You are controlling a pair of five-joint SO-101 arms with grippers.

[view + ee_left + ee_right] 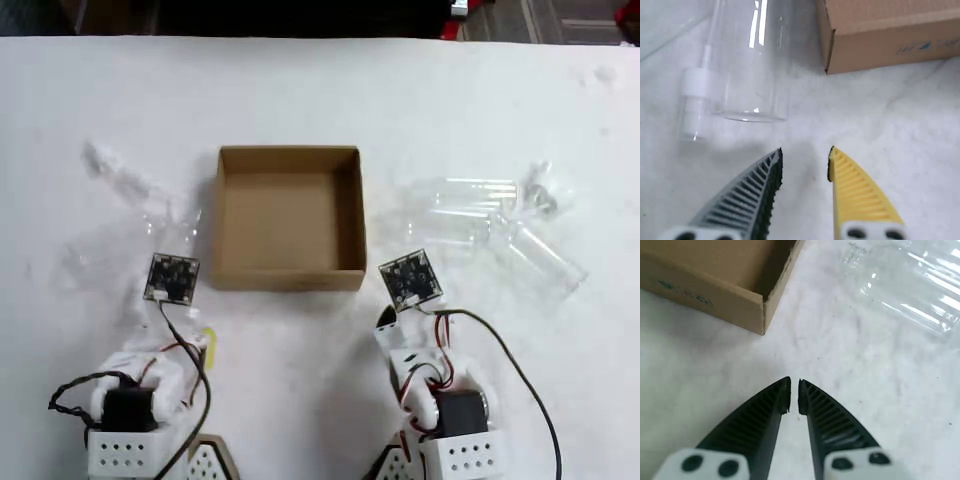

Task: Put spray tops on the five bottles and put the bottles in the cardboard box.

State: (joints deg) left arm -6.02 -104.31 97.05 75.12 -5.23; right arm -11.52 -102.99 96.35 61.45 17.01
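The cardboard box (290, 272) sits open in the middle of the white table (320, 100), nothing inside it; a heap of clear bottles (490, 215) lies on its side to the right of the box, and more clear stuff is scattered on the left, too faint to sort out. Both arms are parked at the near edge, one either side of the box. The left gripper (805, 156) hangs low over the table with its grey and yellow fingers apart and nothing between them; just ahead lies a clear bottle (752, 60) with a white spray top (695, 100) right beside it, the box corner nearby. The right gripper (793, 395) has its black fingers practically together, just a sliver of gap, holding nothing; box corner and bottles lie ahead of it.
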